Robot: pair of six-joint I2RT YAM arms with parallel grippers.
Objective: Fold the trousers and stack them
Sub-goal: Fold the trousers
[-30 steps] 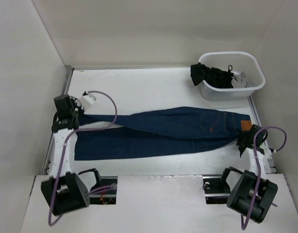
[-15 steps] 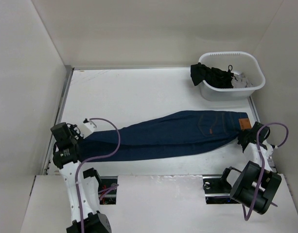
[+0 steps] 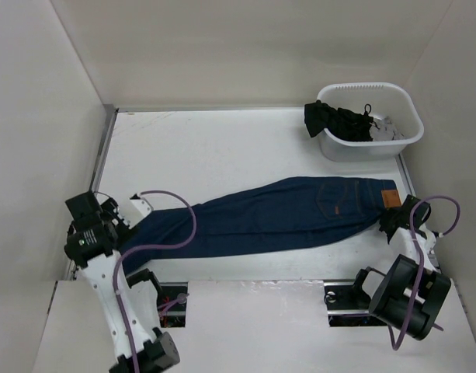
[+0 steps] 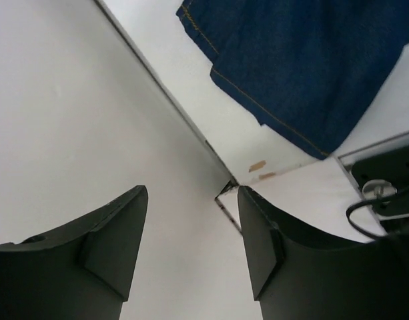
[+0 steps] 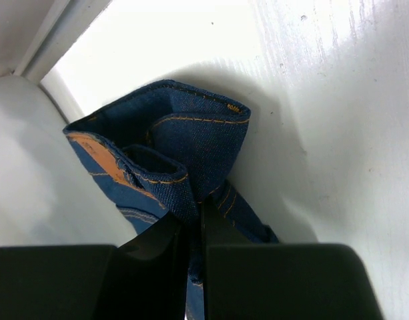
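Trousers are being stretched flat on table | waistband is being clamped by right gripper | left gripper is being held with jaws apart, empty, near hems

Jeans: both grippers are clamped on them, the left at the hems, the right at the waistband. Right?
Not the left. The left wrist view shows the left gripper open and empty, the jeans lying clear of it. The right gripper is shut on the waistband.
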